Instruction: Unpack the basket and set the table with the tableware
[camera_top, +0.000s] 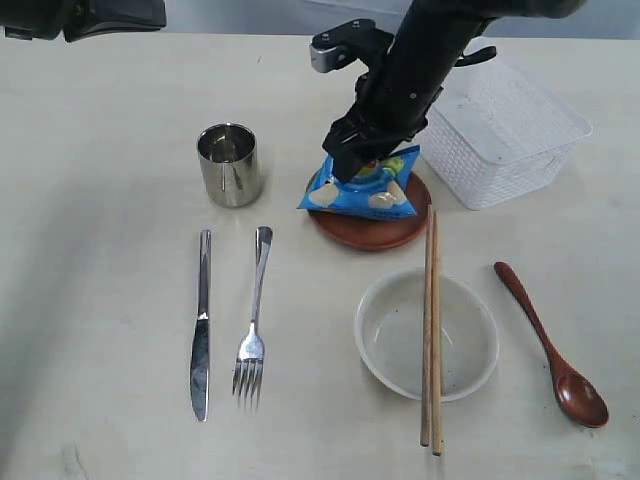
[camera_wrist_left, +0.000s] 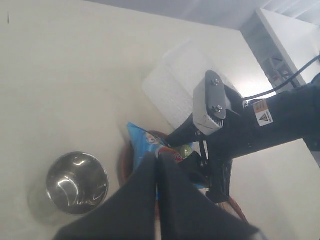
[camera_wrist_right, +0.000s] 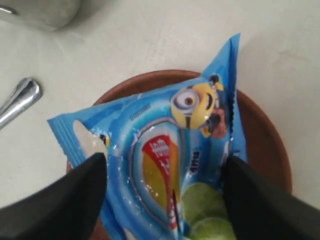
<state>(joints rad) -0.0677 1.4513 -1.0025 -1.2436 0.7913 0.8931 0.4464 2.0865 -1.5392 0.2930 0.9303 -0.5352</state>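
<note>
A blue snack bag (camera_top: 365, 190) lies on the reddish-brown plate (camera_top: 372, 232). My right gripper (camera_top: 365, 158) hovers right over it, open, its fingers (camera_wrist_right: 75, 195) wide on either side of the bag (camera_wrist_right: 165, 150) and gripping nothing. The white basket (camera_top: 505, 130) stands at the back right. On the table (camera_top: 100, 250) lie the steel cup (camera_top: 230, 165), knife (camera_top: 202, 325), fork (camera_top: 253, 320), white bowl (camera_top: 390, 340) with chopsticks (camera_top: 432, 330) across it, and the dark red spoon (camera_top: 550, 345). My left gripper (camera_wrist_left: 157, 156) is shut and empty, high above the cup (camera_wrist_left: 77, 182).
The right arm (camera_top: 420, 60) reaches down from the back, between the basket and the cup. The left arm's dark body (camera_top: 100, 15) sits at the back left corner. Bare tabletop lies at the far left.
</note>
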